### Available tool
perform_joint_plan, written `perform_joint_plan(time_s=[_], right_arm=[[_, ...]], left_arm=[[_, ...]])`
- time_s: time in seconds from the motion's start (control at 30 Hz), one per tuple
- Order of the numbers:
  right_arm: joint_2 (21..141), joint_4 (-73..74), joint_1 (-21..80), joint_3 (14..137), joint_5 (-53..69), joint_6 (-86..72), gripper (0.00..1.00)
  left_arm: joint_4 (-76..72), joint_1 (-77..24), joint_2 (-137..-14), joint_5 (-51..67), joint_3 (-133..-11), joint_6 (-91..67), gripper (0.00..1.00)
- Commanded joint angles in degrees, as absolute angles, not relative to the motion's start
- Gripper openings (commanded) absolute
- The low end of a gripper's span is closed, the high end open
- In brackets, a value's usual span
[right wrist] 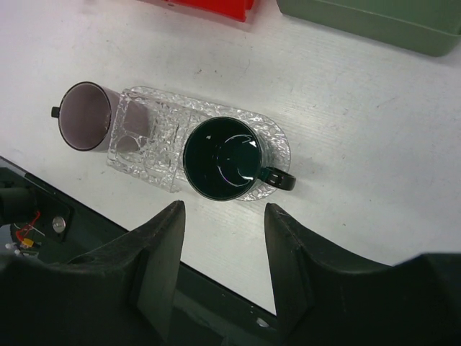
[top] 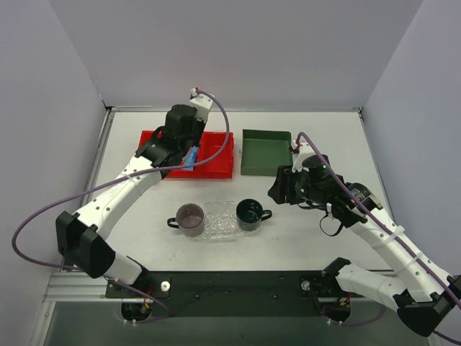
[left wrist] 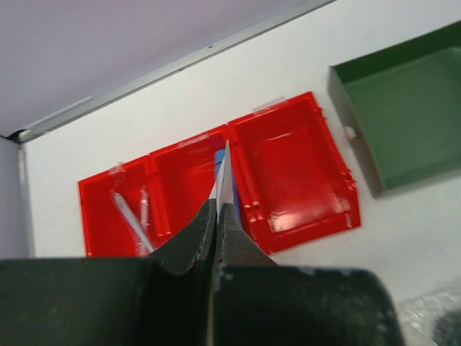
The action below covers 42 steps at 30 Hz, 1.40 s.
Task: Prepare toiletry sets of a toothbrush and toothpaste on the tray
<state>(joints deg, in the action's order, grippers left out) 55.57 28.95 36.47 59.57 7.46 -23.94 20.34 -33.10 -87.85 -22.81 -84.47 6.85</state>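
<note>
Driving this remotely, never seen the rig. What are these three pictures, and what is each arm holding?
Two robot arms stand at the near edge of a table. The top view looks down from above and behind; the other two come from cameras on each wrist. The left gripper is shut on a white toothpaste tube above the red bin. The right gripper is open and empty, facing the clear tray, which carries a dark green cup; a purple cup sits at its end. A green bin lies beyond.
</note>
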Motion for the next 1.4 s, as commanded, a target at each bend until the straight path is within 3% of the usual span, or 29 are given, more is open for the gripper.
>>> perform_joint_plan(time_s=[0.0,0.27,0.6,0.83,1.37], right_arm=[[56.6,30.1,37.5,63.6,8.5,-23.0,0.43],[56.2,27.8,41.7,67.2,11.9,-20.3,0.42],[59.4,24.7,41.9,69.1,23.4,-15.9,0.39],[63.0,24.2,41.9,73.7,30.9,-13.5,0.36],[68.1,24.1,42.3,77.4,34.4,-11.8,0.36]], left_arm=[[20.0,-33.8,-77.5,-7.9,-79.8,1.3,0.00],[15.0,-33.2,-66.9,20.3,-65.6,-2.2,0.00],[9.1,-33.2,-67.4,46.6,-63.5,-4.2,0.00],[7.2,-33.3,-68.9,55.1,-63.3,-5.5,0.00],[7.5,-33.7,-69.3,58.1,-62.8,-4.1,0.00]])
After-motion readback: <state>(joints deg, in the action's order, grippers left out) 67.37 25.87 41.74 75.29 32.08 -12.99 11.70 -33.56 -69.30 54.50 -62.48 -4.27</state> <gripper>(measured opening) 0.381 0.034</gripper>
